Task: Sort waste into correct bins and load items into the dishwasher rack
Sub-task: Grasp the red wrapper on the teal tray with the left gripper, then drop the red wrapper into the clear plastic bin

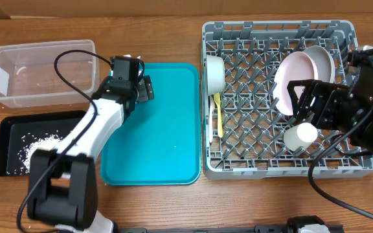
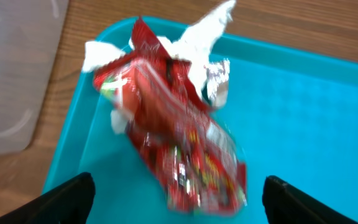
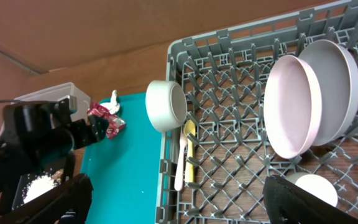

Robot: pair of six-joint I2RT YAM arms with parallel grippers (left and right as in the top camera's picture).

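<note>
The crumpled red wrapper (image 2: 179,143) lies on the teal tray (image 2: 303,112) with the white napkin (image 2: 197,37) just behind it. My left gripper (image 2: 179,193) is open and hovers over them; in the overhead view (image 1: 133,81) it hides both. White rice (image 1: 41,141) lies in the black tray (image 1: 8,129). The clear tub (image 1: 44,71) stands behind it. The grey rack (image 1: 271,165) holds two plates (image 1: 293,77) (image 1: 321,61), the bowl (image 1: 214,72), cup (image 1: 301,136), yellow spoon (image 1: 218,113) and white fork (image 1: 213,126). My right gripper (image 1: 306,107) is open and empty above the rack. A brown lump shows in the black tray.
The teal tray (image 1: 167,129) lies between the black tray and the rack. The left arm's cable loops over the clear tub. The right wrist view shows the rack (image 3: 241,162), the bowl (image 3: 165,106) and the wrapper (image 3: 104,121) beside the left arm.
</note>
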